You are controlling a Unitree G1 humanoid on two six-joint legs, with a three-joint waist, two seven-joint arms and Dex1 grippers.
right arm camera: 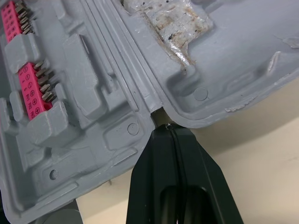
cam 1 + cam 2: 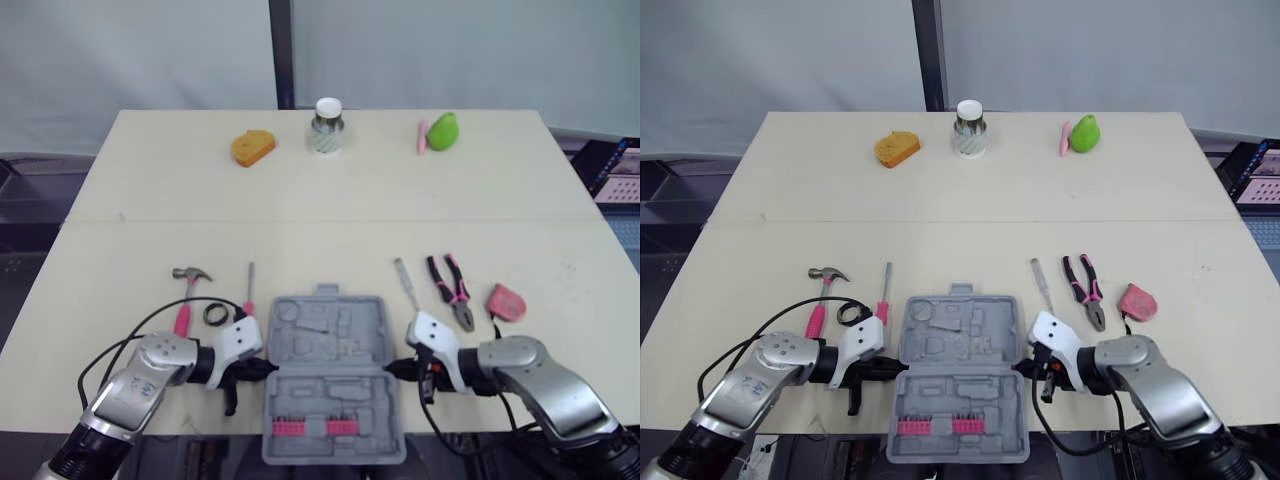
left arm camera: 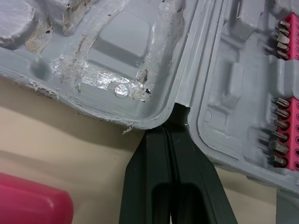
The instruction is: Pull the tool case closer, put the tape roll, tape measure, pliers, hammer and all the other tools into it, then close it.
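Tool case (image 2: 333,395), ribbed grey moulded plastic, lies open; left tool (image 2: 264,368) and right tool (image 2: 393,370), both pinched closed, touch its hinge ends.

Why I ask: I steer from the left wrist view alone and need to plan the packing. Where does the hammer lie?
Observer: The hammer lies on the table, to the left of the open tool case and beyond the left gripper.
Operator: And the right gripper?
Observer: The right gripper is shut, its tip at the right end of the case's hinge.
Operator: Which tools are on that side?
Observer: The pliers and the pink tape measure lie on the table to the right of the case.
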